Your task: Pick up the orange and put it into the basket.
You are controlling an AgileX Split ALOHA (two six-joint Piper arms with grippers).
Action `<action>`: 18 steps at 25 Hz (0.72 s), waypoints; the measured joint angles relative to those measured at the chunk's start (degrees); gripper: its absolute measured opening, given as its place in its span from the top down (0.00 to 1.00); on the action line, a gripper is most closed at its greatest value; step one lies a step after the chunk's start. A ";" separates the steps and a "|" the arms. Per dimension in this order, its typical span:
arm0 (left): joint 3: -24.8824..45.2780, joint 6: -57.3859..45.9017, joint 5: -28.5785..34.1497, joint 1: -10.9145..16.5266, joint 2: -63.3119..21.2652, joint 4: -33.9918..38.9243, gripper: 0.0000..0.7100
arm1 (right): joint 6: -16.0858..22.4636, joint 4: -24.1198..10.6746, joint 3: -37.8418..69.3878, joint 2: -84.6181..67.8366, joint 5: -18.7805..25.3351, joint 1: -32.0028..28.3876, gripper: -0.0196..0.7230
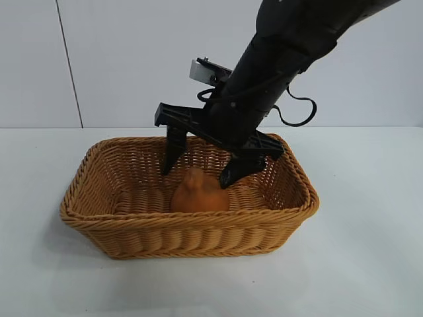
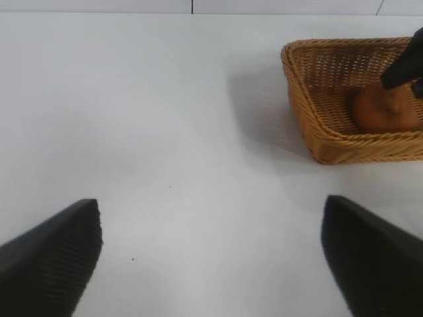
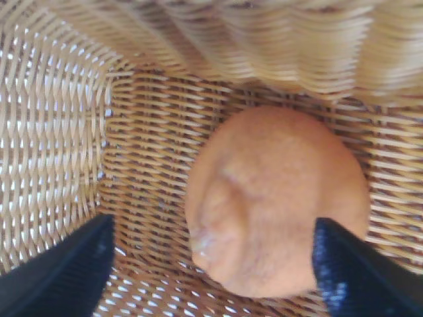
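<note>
Down in the wicker basket (image 1: 132, 228) the orange (image 1: 199, 193) sits loose between the right gripper (image 1: 198, 173) fingers, spread wide holding nothing, so I'd lift straight up without nudging it

We see a dull orange fruit, the orange (image 1: 199, 193), its skin matte with paler blotches. The basket (image 1: 188, 228) is tan wicker, woven in a tight crisscross with a braided rim, its strands lighter straw and darker honey. The right gripper (image 1: 201, 168) is plain black, as are the ribbed fingers (image 2: 49, 261) of the left gripper. The table (image 1: 370, 264) is white, and the wall (image 1: 132, 59) is pale grey.
</note>
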 joint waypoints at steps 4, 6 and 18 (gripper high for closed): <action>0.00 0.00 0.00 0.00 0.00 0.00 0.10 | 2.85 -6.67 -8.19 -0.93 10.85 0.00 0.10; 0.00 0.00 0.00 0.00 0.00 0.00 0.10 | 4.93 -10.95 -13.38 -1.13 18.61 0.00 0.10; 0.00 0.00 0.00 0.00 0.00 0.05 0.10 | 11.72 -28.30 -23.48 -1.46 32.03 -5.29 0.10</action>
